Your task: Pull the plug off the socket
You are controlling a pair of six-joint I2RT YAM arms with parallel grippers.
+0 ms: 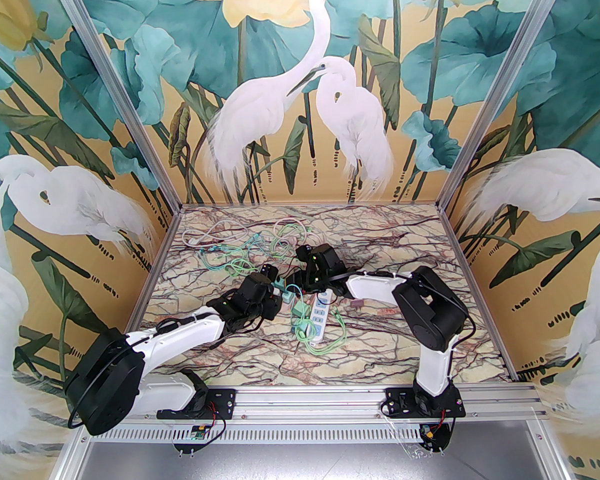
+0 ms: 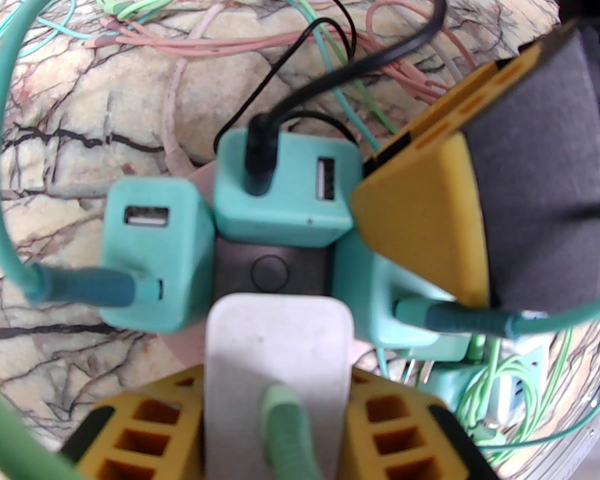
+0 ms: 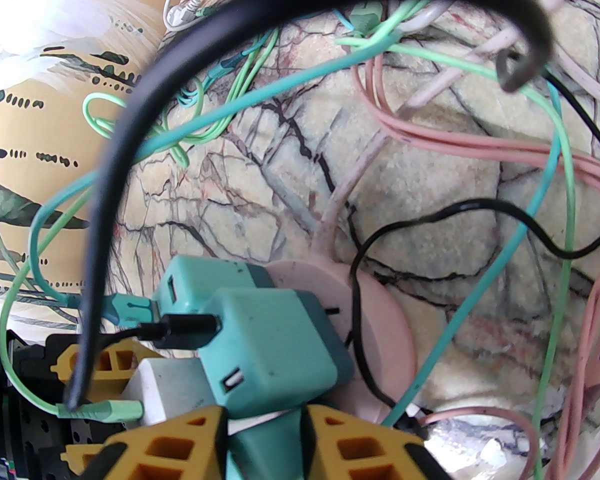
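- On the marble-patterned table, where the two wrists meet near the middle: a pink round socket, lying flat and crowded with plugs.
- Packed tight together on it, around a dark middle panel: a white plug with a light-green cable, plus three teal plugs.
- Clamped on the white plug from both sides: the left fingers, yellow, closed against its body.
- Closed on the right-side teal plug: the right fingers, one yellow finger on each side of its body in the right wrist view, with a yellow fingertip against it in the left wrist view.
- In the far teal plug: a black cable, next to a free USB port.
- In the left-side teal plug: a teal cable, looping up and away over the table.
- Just to the right of the fingers in the top view: a white power strip with green cables tangled over it, and a small brownish plug lying loose beside that.
- Beyond the fingers, toward the back wall: a loose cable tangle of pink, green, teal and white across the table.
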